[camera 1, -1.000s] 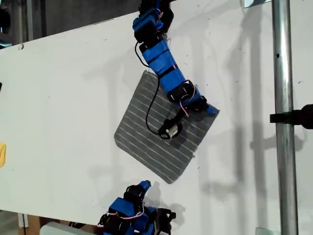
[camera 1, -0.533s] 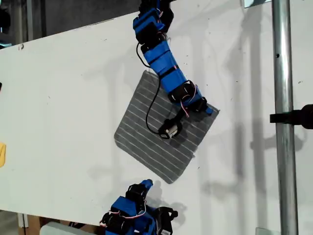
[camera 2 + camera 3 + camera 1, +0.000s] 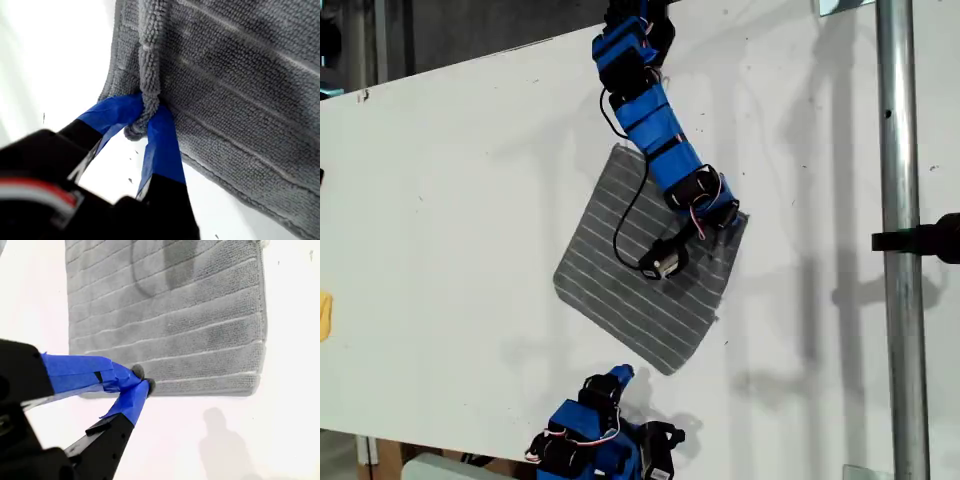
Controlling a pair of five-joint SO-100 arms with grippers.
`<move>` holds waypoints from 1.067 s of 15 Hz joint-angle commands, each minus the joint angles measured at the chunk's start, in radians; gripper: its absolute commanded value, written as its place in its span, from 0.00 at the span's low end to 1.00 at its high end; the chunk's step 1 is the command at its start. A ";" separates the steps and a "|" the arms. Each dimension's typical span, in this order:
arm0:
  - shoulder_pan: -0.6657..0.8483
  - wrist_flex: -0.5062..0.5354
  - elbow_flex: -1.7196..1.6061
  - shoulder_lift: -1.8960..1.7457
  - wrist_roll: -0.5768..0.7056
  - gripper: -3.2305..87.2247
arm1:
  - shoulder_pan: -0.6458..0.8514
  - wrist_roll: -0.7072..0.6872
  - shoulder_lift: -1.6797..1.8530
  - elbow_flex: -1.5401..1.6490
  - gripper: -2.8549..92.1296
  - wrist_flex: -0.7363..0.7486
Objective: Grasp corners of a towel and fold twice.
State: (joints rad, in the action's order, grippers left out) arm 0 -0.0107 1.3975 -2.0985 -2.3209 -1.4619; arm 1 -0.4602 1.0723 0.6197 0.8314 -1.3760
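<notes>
No writing shows; my first gripper (image 3: 145,122) pinches the towel's (image 3: 620,270) corner (image 3: 137,131)

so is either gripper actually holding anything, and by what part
My first gripper pinches the towel by a bunched corner. My second gripper is shut near the towel's edge, holding nothing.

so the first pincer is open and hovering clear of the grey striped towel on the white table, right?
No. My first pincer is shut on the towel, pinching a bunched corner between its blue tips, as the first wrist view shows. The rest holds: the towel is grey, striped, and lies on the white table.
</notes>
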 commanded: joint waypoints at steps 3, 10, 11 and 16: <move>-0.015 -0.066 0.029 0.032 0.003 0.00 | -0.023 0.048 0.055 0.071 0.03 -0.044; -0.152 -0.017 0.284 0.354 0.210 0.14 | -0.018 0.052 0.114 0.075 0.03 -0.089; -0.190 -0.009 0.279 0.357 0.204 0.26 | -0.015 0.052 0.112 0.075 0.03 -0.086; -0.244 -0.012 0.183 0.385 0.247 0.34 | -0.014 0.058 0.115 0.075 0.03 -0.071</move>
State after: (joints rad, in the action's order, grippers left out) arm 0 -0.2362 1.4143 -1.8975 -1.9374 -1.2210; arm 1 -0.4694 1.1167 0.7148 0.8790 -1.4327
